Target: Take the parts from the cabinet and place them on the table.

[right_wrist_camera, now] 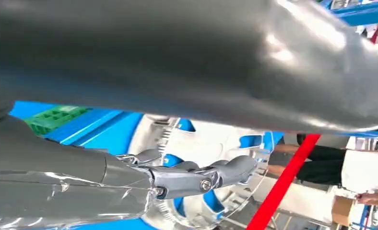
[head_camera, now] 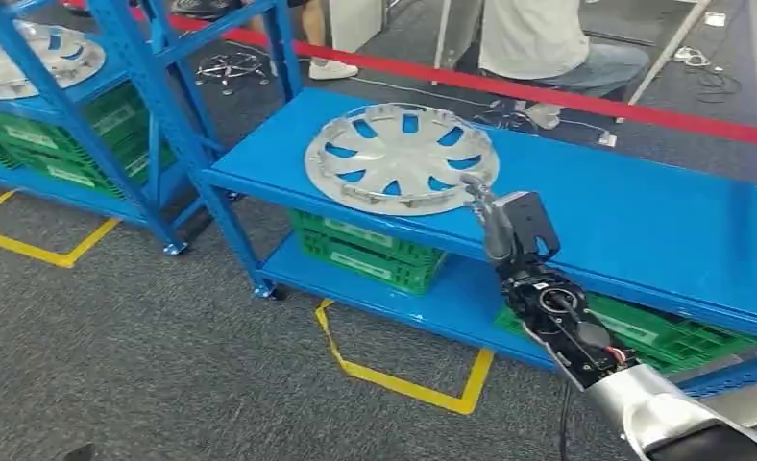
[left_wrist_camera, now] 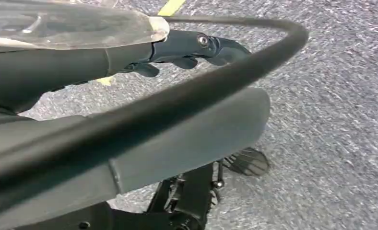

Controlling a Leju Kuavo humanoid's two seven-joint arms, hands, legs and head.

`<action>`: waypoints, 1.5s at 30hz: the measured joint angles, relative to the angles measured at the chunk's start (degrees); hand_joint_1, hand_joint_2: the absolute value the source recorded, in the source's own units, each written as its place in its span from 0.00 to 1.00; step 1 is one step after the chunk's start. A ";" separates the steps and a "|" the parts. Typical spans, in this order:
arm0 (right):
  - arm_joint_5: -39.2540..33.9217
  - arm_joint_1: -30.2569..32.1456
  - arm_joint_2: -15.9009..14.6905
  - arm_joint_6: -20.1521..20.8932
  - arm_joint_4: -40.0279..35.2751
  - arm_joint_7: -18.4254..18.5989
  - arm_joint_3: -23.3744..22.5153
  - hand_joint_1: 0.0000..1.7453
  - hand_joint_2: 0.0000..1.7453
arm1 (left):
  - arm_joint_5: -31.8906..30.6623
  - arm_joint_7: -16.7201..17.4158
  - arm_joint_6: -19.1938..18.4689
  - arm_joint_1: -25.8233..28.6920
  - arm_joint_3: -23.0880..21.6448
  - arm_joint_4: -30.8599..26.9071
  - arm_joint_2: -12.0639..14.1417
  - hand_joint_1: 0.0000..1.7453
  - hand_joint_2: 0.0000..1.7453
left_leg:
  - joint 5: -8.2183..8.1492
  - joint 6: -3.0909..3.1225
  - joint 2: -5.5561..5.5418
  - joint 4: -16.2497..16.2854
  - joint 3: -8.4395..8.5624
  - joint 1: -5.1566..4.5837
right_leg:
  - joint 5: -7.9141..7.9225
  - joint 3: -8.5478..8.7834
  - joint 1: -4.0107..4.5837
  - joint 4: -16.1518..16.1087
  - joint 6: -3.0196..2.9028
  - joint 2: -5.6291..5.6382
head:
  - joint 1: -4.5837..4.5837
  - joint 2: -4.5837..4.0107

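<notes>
Left hand hangs over the carpet, fingers nearly straight, holding nothing we can see. Hubcap lies flat on the blue table, near its front edge. Right hand is at the rim, fingers over it; it isn't gripped. Risk: a rim-only hold tips or drags the hubcap off the edge.

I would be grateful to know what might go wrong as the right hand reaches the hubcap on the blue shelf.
1. The right hand meets only the near rim of the hubcap, so a thin edge grip may slip.
2. The hubcap lies flat near the front edge of the blue shelf; a nudge might slide it off onto the floor.
3. A person sits just behind the shelf, so a wide lift could swing towards them.
</notes>
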 joint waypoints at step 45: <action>-3.52 1.50 -1.51 1.09 -1.90 0.00 -1.14 0.00 1.00 | 0.55 0.00 -0.07 0.06 -0.68 0.02 0.63 0.00 0.00 | 0.45 2.99 -0.67 -0.26 -0.35 -1.60 | -4.38 -0.39 0.34 7.79 4.51 2.79 | 0.77 0.00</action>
